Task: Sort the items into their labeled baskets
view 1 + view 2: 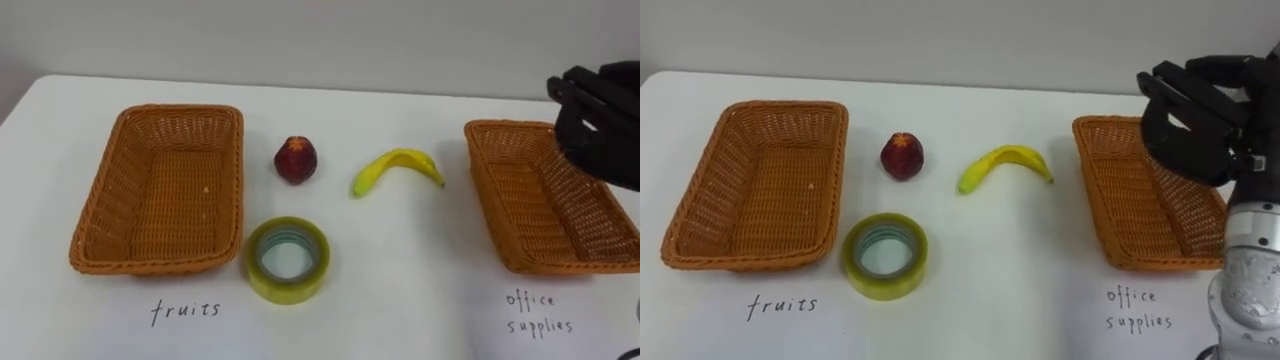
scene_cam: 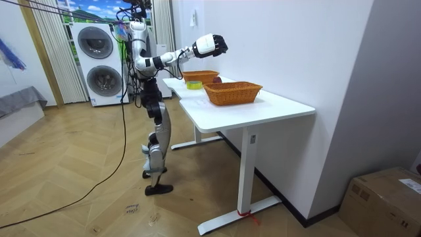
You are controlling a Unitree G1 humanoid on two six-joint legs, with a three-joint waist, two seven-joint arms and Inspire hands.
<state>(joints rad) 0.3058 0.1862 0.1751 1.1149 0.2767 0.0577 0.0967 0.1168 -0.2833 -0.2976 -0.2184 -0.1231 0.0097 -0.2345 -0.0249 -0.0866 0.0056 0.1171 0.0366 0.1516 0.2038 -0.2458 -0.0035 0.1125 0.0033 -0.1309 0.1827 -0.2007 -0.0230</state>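
the robot's right hand, fingers nearly closed and empty, hovers over the office supplies basket, while the tape roll lies flat on the white table just beside the fruits basket, probably light, stiff and slick, best pinched across its wall.

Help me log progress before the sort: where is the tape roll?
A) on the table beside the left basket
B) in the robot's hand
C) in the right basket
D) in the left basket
A: the tape roll lies on the table, at the near right corner of the left basket, outside it.
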